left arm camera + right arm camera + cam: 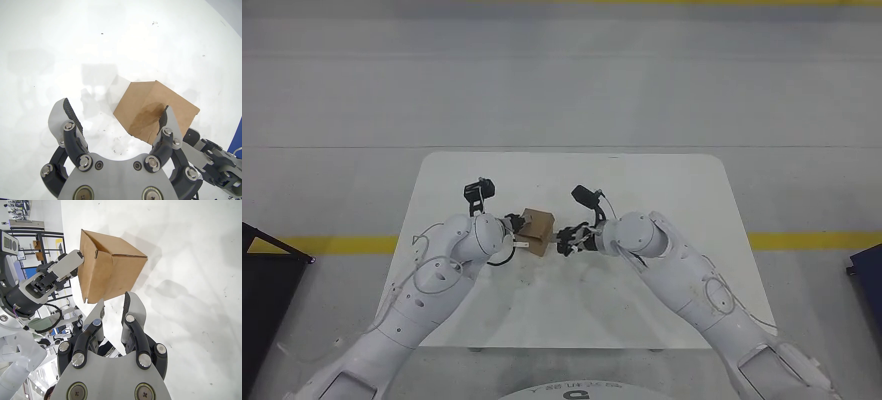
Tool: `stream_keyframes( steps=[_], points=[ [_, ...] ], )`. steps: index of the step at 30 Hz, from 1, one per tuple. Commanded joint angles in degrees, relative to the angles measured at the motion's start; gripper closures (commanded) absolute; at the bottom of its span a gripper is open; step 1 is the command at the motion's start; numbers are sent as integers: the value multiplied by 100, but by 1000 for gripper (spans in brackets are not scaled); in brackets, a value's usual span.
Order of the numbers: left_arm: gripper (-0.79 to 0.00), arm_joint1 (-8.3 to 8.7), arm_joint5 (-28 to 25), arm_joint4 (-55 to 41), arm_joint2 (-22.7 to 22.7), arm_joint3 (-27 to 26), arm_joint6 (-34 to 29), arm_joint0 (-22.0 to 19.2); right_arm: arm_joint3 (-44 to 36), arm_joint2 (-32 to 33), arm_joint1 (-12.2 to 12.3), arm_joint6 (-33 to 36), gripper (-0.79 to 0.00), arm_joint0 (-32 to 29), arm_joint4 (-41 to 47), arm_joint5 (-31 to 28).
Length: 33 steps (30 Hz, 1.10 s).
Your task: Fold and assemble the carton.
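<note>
The brown carton (538,231) is at the desk's (672,200) middle. The left gripper's (116,103) fingers spread wide, one touching it. The right gripper's (114,297) fingers stand slightly apart just beside it.

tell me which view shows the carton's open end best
The right wrist view: there the carton shows its open end, with flap edges and the darker inside visible. The left wrist view shows two closed brown faces, one of them darkened by the finger's shadow. The top view shows it small, from above.
</note>
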Motion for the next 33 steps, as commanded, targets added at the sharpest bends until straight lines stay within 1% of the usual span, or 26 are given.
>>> stream_keyframes(
  steps=[1, 7, 10, 19, 29, 33],
  points=[
    [-785, 0, -1, 15, -20, -18, -14, 12, 34, -44, -18, -9, -240, 56, 19, 51],
    [-785, 1, -28, 61, -73, -68, -35, 55, 94, -142, -58, -46, -256, 151, 44, 70],
    [-785, -6, -57, 61, -80, -62, -34, 71, 147, -205, -85, -41, -240, 234, 50, 148],
    [-785, -38, -110, 28, -103, -7, 3, 94, 352, -349, -164, -42, -228, 448, 140, 342],
    [-785, -70, -133, 51, -97, 47, 28, 127, 468, -372, -195, -87, -206, 500, 202, 427],
    [-785, -87, -116, 82, -81, 83, 18, 106, 483, -369, -201, -101, -219, 502, 217, 454]
  ],
)
